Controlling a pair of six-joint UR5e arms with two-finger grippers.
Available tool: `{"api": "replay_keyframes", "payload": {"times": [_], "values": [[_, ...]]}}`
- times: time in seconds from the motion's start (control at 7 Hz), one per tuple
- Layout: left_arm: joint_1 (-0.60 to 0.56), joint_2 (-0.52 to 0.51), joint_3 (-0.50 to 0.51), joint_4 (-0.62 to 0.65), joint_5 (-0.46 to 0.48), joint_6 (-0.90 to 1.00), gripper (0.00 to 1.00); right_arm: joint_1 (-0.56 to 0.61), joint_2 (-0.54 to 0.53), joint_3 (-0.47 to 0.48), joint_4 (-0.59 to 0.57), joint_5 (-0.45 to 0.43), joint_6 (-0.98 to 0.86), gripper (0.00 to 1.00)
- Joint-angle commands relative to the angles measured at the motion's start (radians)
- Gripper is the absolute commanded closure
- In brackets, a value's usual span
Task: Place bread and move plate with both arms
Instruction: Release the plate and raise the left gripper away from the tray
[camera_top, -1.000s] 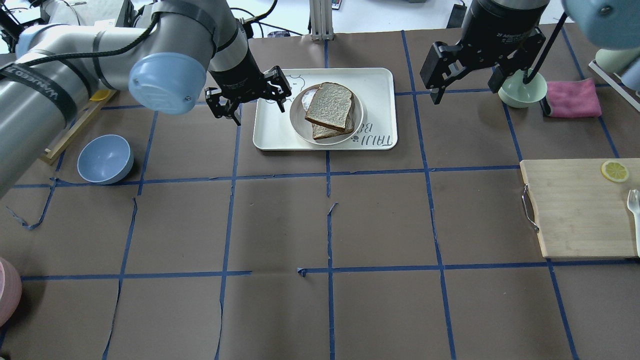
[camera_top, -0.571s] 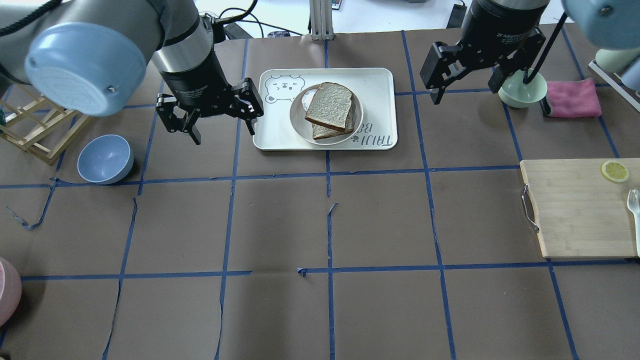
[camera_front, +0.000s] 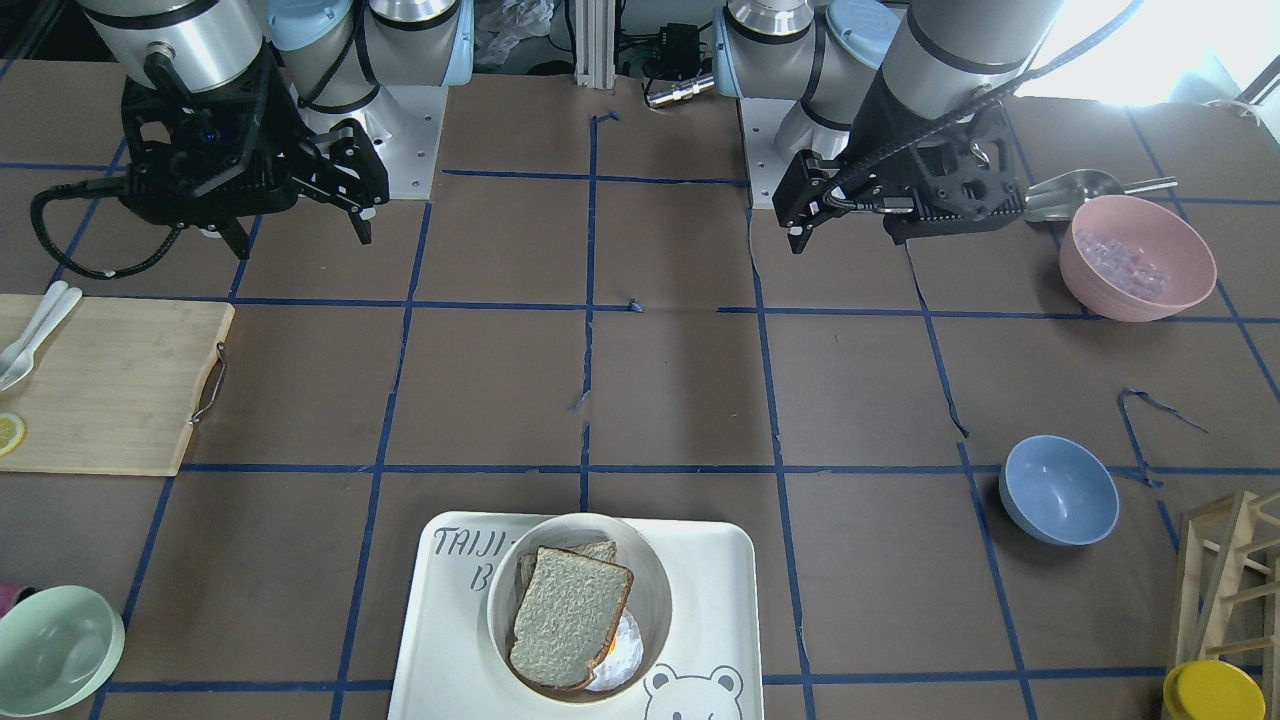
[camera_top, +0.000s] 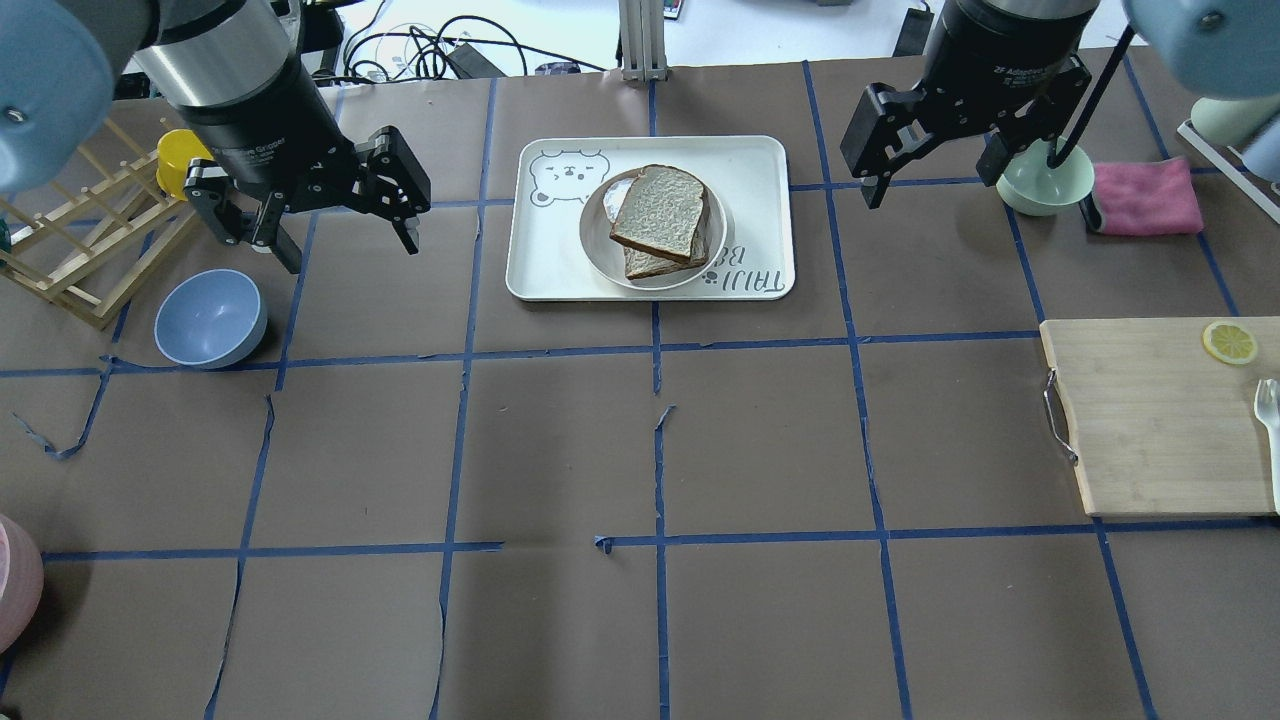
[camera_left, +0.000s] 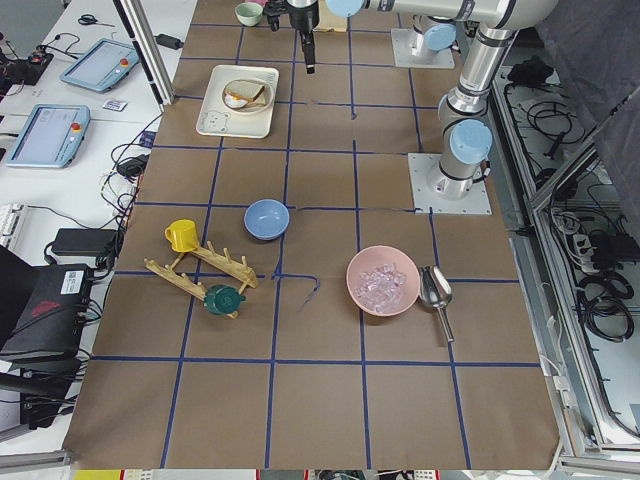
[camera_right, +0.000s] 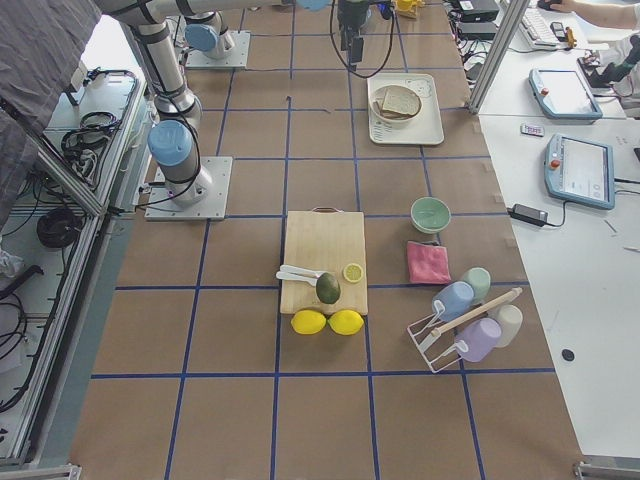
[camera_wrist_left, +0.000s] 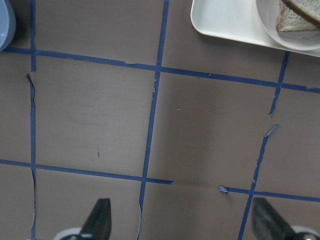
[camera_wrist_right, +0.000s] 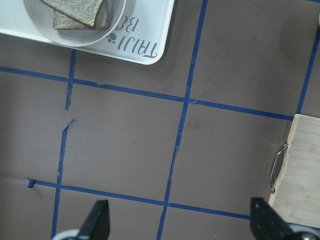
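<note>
While on plate (camera_top: 596, 238), bread (camera_top: 660, 215) lengthwise near-to-far

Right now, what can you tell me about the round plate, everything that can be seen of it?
The plate is round, cream-white and shallow, with a raised rim; it looks like matte plastic or ceramic. It sits flat on the white tray, partly covering the tray's printed letters. The bread lies in it, atop a second slice.
</note>
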Motion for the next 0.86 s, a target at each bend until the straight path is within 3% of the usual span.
{"api": "replay_keyframes", "payload": {"times": [0.0,0.71], "values": [[0.003,0.007,-0.003,0.001,0.002,0.003,0.00,0.002,-0.001,0.000,0.002,0.000,0.003,0.00],[0.003,0.011,-0.006,0.001,0.002,0.009,0.00,0.000,0.000,0.000,0.002,0.000,0.003,0.00]]}}
